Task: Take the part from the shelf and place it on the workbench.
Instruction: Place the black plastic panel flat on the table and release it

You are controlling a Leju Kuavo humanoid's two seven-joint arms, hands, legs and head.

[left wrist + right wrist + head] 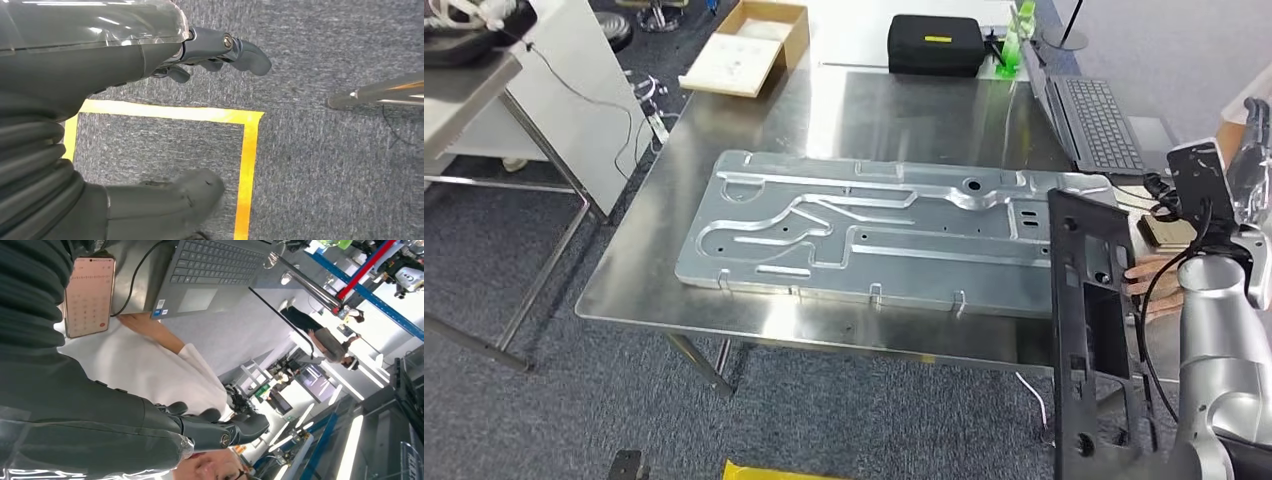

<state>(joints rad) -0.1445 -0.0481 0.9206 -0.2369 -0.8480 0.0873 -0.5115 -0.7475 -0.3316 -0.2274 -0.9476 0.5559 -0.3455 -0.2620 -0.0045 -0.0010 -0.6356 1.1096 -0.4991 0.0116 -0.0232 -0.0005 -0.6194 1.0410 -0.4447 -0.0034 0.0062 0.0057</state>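
One black part [1092, 330] upright | at workbench [724, 310] R edge | left hand [220, 50] over carpet

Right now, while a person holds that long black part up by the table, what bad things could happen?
1. A person's hand holds the black part by its edge; setting it down could bump or pinch that hand.
2. The part stands tall and upright at the table's edge, so it might tip or slip off.
3. The big metal plate already fills much of the table, so the part could knock against it.
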